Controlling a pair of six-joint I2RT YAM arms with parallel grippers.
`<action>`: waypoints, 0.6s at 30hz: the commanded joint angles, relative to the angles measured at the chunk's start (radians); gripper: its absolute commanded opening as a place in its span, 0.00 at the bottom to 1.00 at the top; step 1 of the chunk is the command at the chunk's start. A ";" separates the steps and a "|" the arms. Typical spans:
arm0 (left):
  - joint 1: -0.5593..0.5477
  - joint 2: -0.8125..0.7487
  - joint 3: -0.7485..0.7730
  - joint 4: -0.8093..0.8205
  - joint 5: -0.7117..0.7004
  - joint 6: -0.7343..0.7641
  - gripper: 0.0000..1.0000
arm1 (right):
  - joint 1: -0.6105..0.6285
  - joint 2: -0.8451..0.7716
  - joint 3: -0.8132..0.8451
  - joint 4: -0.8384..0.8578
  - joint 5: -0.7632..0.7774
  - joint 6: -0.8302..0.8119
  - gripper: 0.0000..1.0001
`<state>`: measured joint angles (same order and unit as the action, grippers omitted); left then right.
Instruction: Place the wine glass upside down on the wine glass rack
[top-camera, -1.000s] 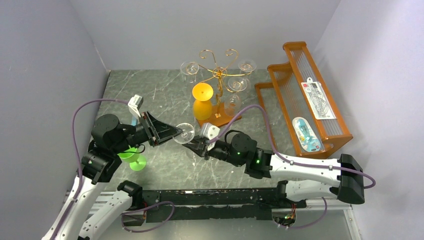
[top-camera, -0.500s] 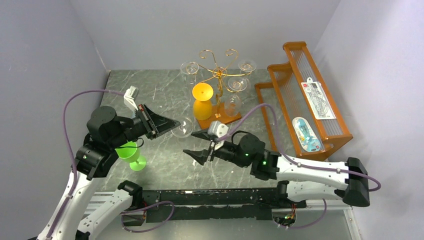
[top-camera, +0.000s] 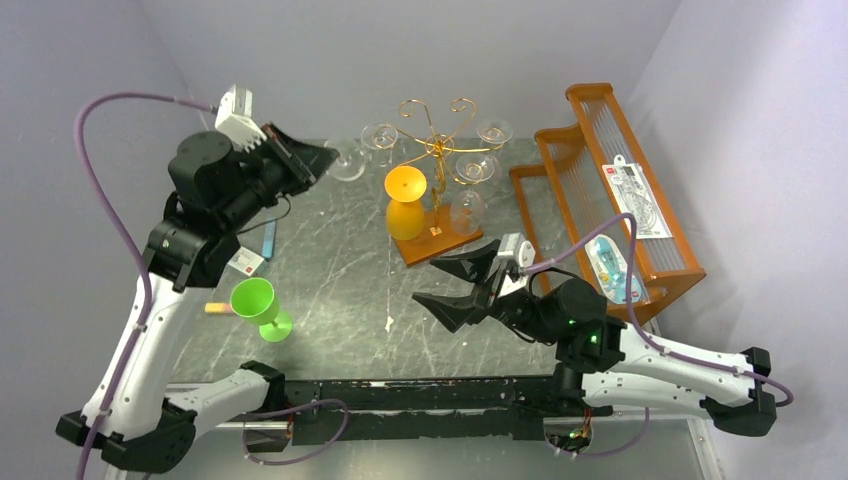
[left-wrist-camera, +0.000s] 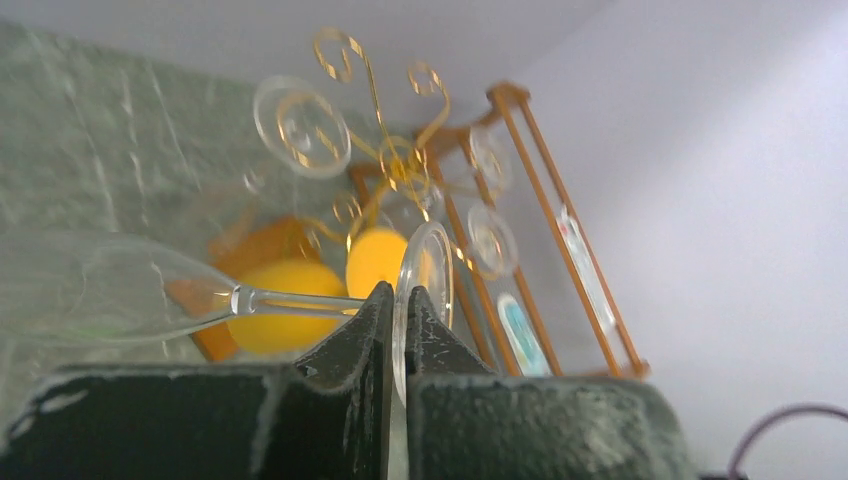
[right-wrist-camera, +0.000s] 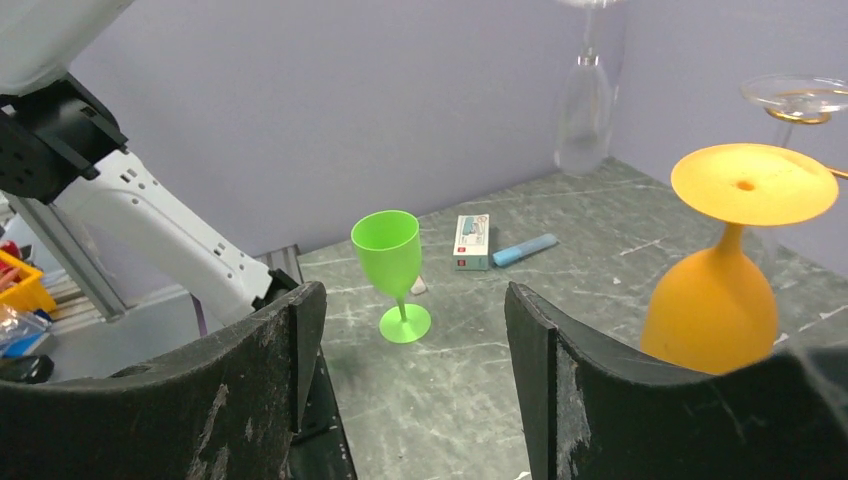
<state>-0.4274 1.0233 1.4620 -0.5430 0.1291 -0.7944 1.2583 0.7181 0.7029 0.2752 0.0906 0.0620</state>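
Gripping the wine glass (left-wrist-camera: 290, 300) by its round foot, the left claw (left-wrist-camera: 397, 300) is closed tight, the thin disc pinched edge-on between the two black fingers (left-wrist-camera: 360, 340). The stem runs down from the claw, so the glass hangs upside down in the air. From above, the left arm is raised high over the far left of the tabletop (top-camera: 330, 270). The bowl shows just past the claw's tip, near the rack (top-camera: 437, 150) but apart from it, to its left.

Three clear glasses (top-camera: 380, 135) hang upside down from the rack's gold scroll arms. An orange glass (top-camera: 405, 205) hangs inverted from another arm, over the rack's brown base (top-camera: 445, 242).

The right claw (top-camera: 423, 280) is spread wide and has nothing between its fingers. It hangs well above the tabletop, in front of the rack's base and clear of it. Through its wrist camera the gap between the fingers frames a green glass (right-wrist-camera: 388, 245), which stands upright on the tabletop well to the left. Beyond the green glass lie a small box (right-wrist-camera: 470, 240) and a blue marker (right-wrist-camera: 525, 250), close together.

An orange slatted shelf (top-camera: 590, 130) sits at the far right, with two flat packets (top-camera: 635, 200) resting on it.
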 joint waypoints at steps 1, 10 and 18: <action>0.004 0.088 0.157 0.030 -0.180 0.142 0.05 | 0.004 -0.038 0.027 -0.084 0.062 0.042 0.69; 0.064 0.359 0.319 0.230 0.013 0.202 0.05 | 0.003 -0.034 0.073 -0.130 0.060 0.110 0.70; 0.065 0.551 0.385 0.433 0.108 0.224 0.05 | 0.003 -0.023 0.067 -0.143 0.032 0.192 0.71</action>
<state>-0.3660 1.5139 1.7611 -0.2546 0.1555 -0.6060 1.2583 0.6991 0.7666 0.1474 0.1387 0.1967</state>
